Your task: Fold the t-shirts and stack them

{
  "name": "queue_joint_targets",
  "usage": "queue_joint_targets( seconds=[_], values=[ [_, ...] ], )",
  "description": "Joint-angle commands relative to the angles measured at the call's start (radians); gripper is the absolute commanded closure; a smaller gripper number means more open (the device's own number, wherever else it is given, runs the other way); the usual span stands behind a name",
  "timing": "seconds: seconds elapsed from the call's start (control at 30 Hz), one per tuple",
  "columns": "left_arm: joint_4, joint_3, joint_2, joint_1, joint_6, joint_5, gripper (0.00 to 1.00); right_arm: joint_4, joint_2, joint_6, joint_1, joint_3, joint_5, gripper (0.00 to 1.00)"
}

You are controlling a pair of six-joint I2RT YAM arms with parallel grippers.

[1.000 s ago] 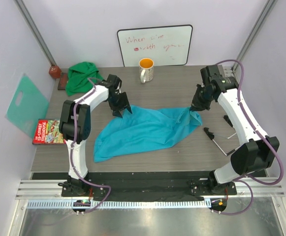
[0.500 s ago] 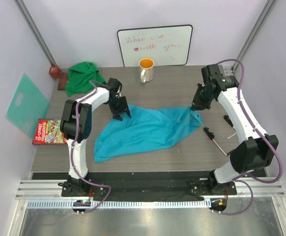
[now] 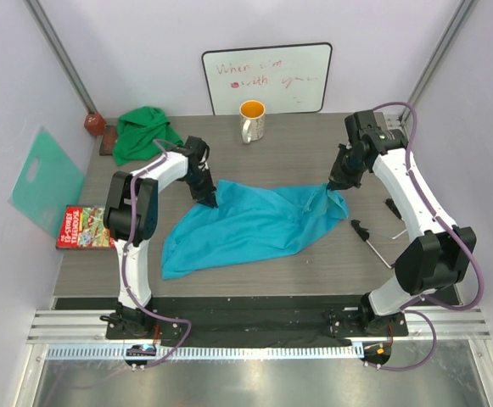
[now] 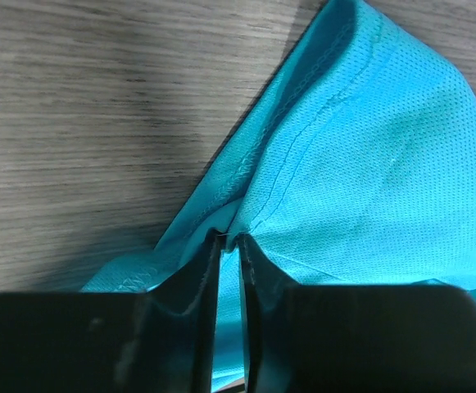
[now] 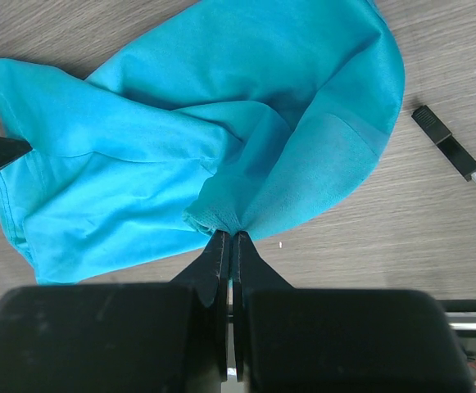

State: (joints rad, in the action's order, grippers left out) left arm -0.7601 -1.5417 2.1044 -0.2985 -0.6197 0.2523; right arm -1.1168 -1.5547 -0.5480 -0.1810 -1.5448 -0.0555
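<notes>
The turquoise-blue t-shirt [image 3: 246, 225] lies crumpled across the middle of the table. My left gripper [image 3: 208, 200] is down at its upper left edge. In the left wrist view the gripper [image 4: 231, 239] is shut on the t-shirt [image 4: 369, 164], pinching a fold at the stitched hem. My right gripper [image 3: 333, 185] is shut on the shirt's right end, where the cloth is held up high over the table. The right wrist view shows this gripper [image 5: 232, 233] clamping a bunched bit of t-shirt [image 5: 180, 123]. The green t-shirt [image 3: 144, 131] sits in a heap at the back left.
A white mug [image 3: 252, 120] with an orange inside stands before a whiteboard [image 3: 267, 78] at the back. A mint plastic sheet [image 3: 44, 174] and a game box [image 3: 85, 226] are at the left. A black-handled tool [image 3: 373, 237] lies right of the shirt.
The left gripper has gone from open above the shirt's edge to shut on it. The right gripper has kept its hold and hardly moved.
</notes>
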Motion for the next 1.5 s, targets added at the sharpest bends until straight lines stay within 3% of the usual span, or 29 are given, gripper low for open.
queue_joint_targets(
  seconds=[0.0,0.1,0.93,1.03,1.27,1.33,1.43,1.47],
  values=[
    [0.004,-0.012,-0.021,0.012,0.028,-0.024,0.93,0.035,-0.004,-0.001,0.005,-0.038,-0.010,0.99],
    [0.010,-0.017,-0.017,0.022,0.031,-0.005,1.00,0.041,-0.008,-0.003,0.005,-0.041,-0.014,0.99],
    [-0.045,-0.250,-0.021,0.096,0.034,0.174,1.00,0.133,-0.110,0.010,0.005,-0.005,-0.069,0.99],
    [-0.051,-0.236,-0.001,0.096,0.035,0.205,0.90,0.138,-0.123,0.011,0.006,-0.008,-0.083,0.99],
    [-0.038,-0.169,0.025,0.098,0.054,0.235,0.83,0.146,-0.137,0.006,0.006,-0.006,-0.095,0.99],
    [-0.028,-0.152,0.025,0.096,0.055,0.237,0.85,0.146,-0.139,0.003,0.005,-0.008,-0.092,0.99],
    [-0.018,-0.143,0.022,0.098,0.055,0.240,1.00,0.147,-0.140,-0.001,0.005,-0.005,-0.093,0.99],
    [-0.013,-0.144,0.019,0.096,0.055,0.243,1.00,0.149,-0.140,-0.003,0.006,-0.003,-0.093,0.99]
  ],
)
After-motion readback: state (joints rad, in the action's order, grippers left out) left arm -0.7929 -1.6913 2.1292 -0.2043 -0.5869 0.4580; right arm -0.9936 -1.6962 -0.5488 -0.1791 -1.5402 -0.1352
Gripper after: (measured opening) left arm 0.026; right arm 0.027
